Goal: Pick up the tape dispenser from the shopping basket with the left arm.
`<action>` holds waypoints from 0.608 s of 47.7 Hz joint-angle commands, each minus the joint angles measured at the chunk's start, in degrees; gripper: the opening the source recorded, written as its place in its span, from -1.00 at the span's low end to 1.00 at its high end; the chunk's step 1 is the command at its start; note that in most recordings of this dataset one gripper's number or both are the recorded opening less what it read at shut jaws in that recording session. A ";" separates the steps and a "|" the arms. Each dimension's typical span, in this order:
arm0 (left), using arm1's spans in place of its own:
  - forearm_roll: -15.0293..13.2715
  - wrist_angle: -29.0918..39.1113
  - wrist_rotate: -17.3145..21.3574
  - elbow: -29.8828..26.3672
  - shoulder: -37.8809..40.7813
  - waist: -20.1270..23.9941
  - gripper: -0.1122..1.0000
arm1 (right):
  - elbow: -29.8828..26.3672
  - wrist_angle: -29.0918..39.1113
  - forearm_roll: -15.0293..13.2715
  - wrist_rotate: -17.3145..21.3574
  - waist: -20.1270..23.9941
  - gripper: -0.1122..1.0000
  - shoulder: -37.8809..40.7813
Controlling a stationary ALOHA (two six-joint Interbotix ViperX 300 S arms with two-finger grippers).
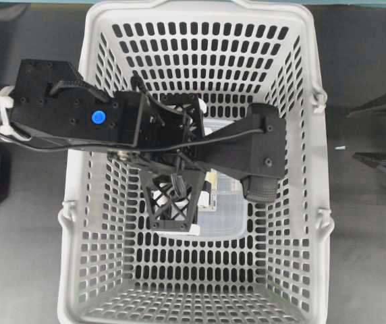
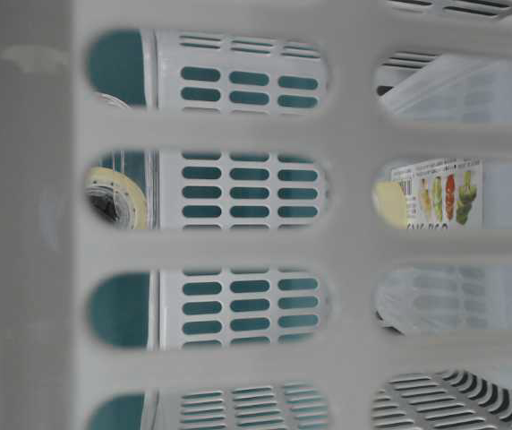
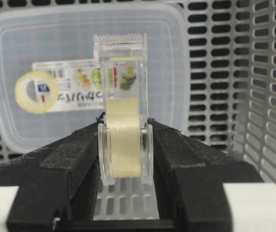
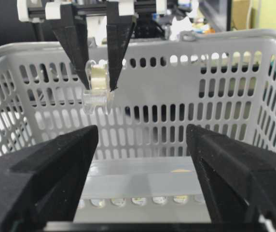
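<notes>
My left gripper is shut on the tape dispenser, a small clear case with a pale yellowish roll, gripped by its flat sides with the cutter end pointing away. In the right wrist view the left gripper holds the dispenser in the air inside the shopping basket, well above its floor. Overhead, the left arm, with its blue dot, reaches into the basket and hides the dispenser under the gripper. The roll shows through a slot in the table-level view. My right gripper is open and empty outside the basket.
A clear rectangular food container with a printed label lies on the basket floor below the dispenser; it also shows overhead. Basket walls enclose the left gripper. The right gripper sits by the basket's right wall.
</notes>
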 commanded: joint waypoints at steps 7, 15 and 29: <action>0.18 -0.35 -0.09 -0.53 -0.88 -0.09 -0.29 | -0.26 -0.26 0.18 -0.18 0.18 0.48 0.26; 0.18 -0.35 -0.09 -0.44 -0.79 0.00 -0.29 | -0.26 -0.26 0.18 -0.18 0.09 0.48 0.26; 0.18 -0.35 -0.09 -0.18 -0.88 -0.09 -0.29 | -0.18 -0.26 0.18 -0.18 0.09 0.48 0.18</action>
